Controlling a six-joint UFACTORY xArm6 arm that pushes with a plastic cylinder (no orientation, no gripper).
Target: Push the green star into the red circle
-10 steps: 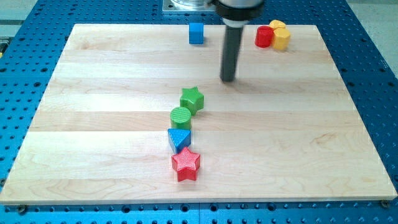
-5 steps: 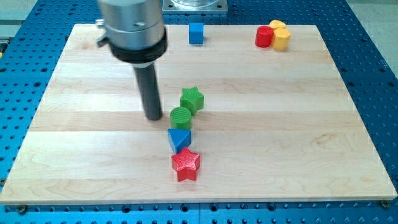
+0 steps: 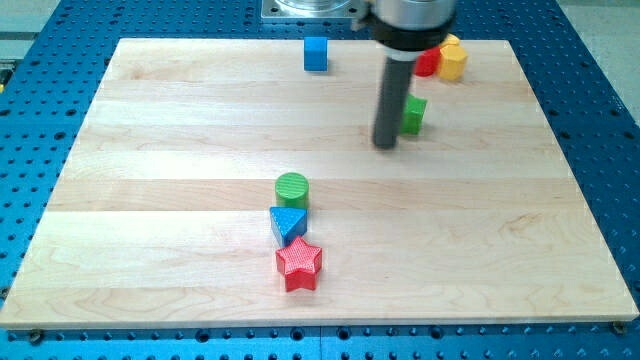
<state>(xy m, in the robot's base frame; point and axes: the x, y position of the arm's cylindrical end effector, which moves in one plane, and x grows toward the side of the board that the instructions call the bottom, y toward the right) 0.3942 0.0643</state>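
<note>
The green star lies in the upper right part of the wooden board, partly hidden behind my rod. My tip rests just left of and below the star, touching or nearly touching it. The red circle sits near the board's top edge, above the star, partly hidden by my rod's upper body, with a gap between it and the star.
Yellow blocks sit against the red circle's right side. A blue cube is at the top centre. A green circle, blue triangle and red star form a column at the lower middle.
The green star has been pushed from beside the green circle up and to the right, toward the red circle. My rod swung left of the star, then moved right with it.
</note>
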